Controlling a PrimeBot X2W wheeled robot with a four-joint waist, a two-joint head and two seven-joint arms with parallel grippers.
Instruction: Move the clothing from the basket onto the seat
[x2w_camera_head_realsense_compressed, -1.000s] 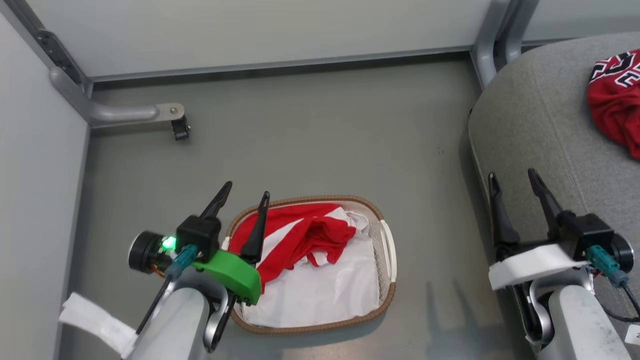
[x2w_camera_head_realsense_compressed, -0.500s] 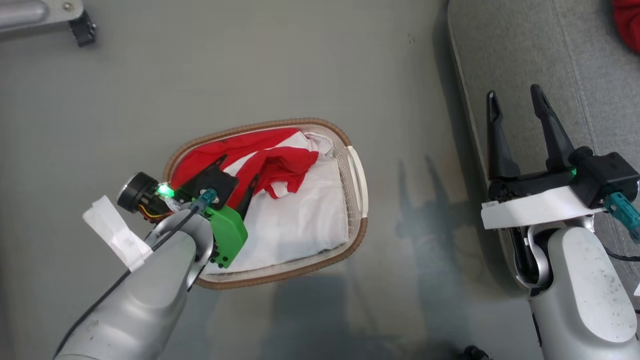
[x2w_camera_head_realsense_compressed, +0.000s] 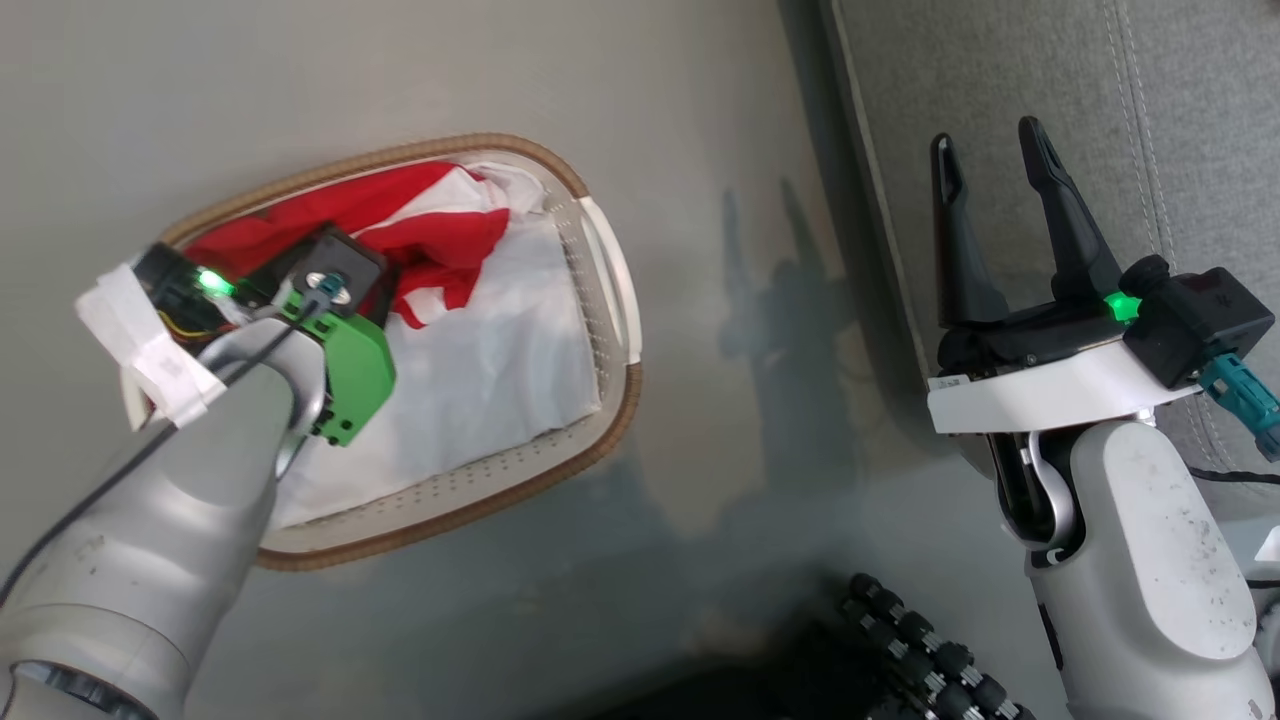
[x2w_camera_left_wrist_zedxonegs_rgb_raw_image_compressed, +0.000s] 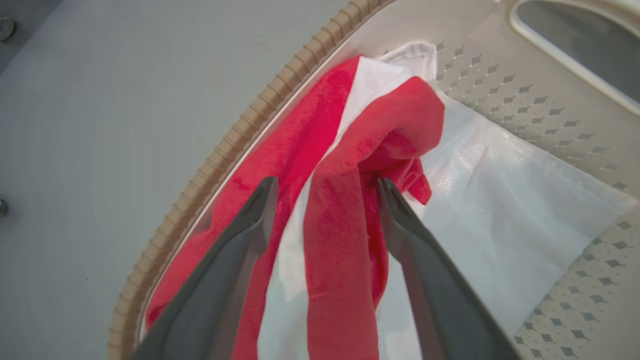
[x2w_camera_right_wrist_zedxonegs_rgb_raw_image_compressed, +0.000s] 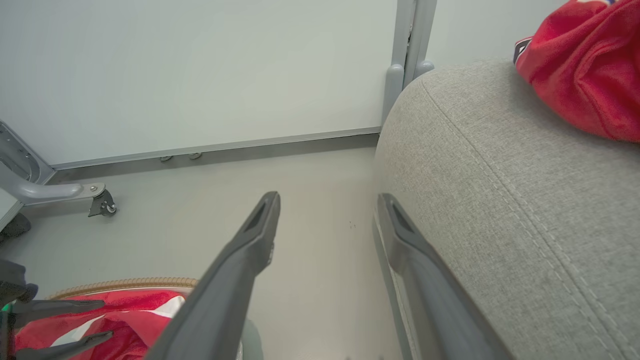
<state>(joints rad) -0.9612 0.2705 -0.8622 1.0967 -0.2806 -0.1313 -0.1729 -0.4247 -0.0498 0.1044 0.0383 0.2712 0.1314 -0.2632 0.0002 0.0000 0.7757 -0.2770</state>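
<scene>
At lower centre of left wrist view, left hand (x2w_camera_left_wrist_zedxonegs_rgb_raw_image_compressed: 326, 185) wide, newly lowered into basket (x2w_camera_left_wrist_zedxonegs_rgb_raw_image_compressed: 240, 135), straddling a red fold of clothing (x2w_camera_left_wrist_zedxonegs_rgb_raw_image_compressed: 340, 230): ready to close. Farther right, right hand (x2w_camera_head_realsense_compressed: 985, 140) wide, empty, beside seat (x2w_camera_head_realsense_compressed: 1000, 60); second garment (x2w_camera_right_wrist_zedxonegs_rgb_raw_image_compressed: 580, 65) already there.

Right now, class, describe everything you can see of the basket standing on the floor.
The basket is a small oval of white plastic, its wall pierced with rows of diamond holes, topped by a brown woven rim, with a white slotted handle on one side. It stands upright on the grey floor. Inside lie a red garment with a white stripe and a flat white sheet. The open left end effector reaches into it, straddling a red fold.
</scene>
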